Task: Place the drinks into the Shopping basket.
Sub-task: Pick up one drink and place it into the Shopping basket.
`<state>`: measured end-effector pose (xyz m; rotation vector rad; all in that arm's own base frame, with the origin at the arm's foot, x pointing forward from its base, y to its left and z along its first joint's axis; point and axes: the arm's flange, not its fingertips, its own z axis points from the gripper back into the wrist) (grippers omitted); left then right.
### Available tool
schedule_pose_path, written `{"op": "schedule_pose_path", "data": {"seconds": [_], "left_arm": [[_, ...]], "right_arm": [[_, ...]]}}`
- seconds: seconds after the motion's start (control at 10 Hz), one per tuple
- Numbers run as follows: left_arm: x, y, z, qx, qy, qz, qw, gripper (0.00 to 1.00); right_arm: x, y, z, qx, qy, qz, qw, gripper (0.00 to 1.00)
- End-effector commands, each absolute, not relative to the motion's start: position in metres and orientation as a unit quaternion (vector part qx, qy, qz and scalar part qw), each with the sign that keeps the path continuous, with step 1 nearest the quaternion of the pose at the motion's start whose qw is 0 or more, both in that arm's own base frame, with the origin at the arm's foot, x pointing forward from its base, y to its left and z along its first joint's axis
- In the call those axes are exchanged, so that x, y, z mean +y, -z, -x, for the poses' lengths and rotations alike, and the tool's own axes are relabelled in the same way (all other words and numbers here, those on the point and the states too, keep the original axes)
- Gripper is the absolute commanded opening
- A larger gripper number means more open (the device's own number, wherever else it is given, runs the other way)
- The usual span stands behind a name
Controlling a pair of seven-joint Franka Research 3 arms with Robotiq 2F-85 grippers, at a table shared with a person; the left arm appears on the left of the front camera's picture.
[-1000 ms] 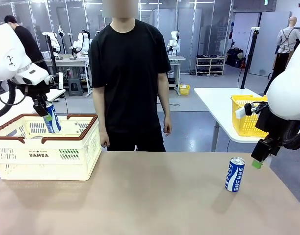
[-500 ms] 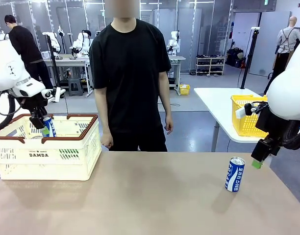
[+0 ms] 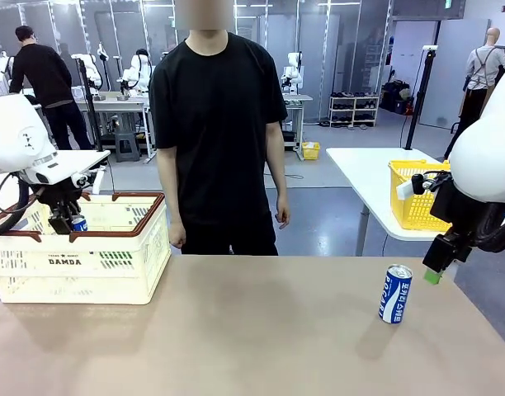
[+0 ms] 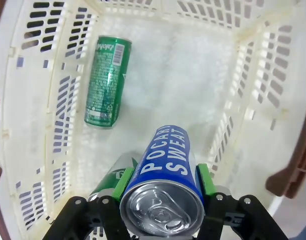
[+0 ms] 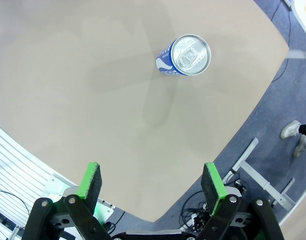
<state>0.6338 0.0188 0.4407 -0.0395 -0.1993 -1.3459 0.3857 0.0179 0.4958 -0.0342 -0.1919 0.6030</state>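
Near right: blue-and-white can [image 3: 395,294], upright on the table [image 3: 236,330], well apart from the Shopping basket [image 3: 112,264]. The right gripper [image 5: 152,175] hangs above and beside it, jaws wide and empty, probably the next pickup. Left: the left gripper [image 4: 164,182] is inside the basket, clamped on a second blue can [image 4: 165,150], low for release. A green can [image 4: 107,82] lies on the floor, and another green one [image 4: 113,175] lies beneath. Far: person [image 3: 218,124], hands down.
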Motion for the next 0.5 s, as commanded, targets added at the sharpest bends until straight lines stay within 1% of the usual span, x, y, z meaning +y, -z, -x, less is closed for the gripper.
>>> {"op": "schedule_pose_path", "data": {"seconds": [0.0, 0.4], "left_arm": [[0.027, -0.435, -0.638, -0.096, 0.639, 0.029, 0.763, 0.59], [0.033, -0.418, -0.648, -0.073, 0.656, 0.023, 0.751, 0.59]], "right_arm": [[0.016, -0.497, -0.385, -0.093, -0.297, 0.018, 0.95, 1.0], [0.016, -0.497, -0.385, -0.093, -0.297, 0.018, 0.95, 1.0]]}}
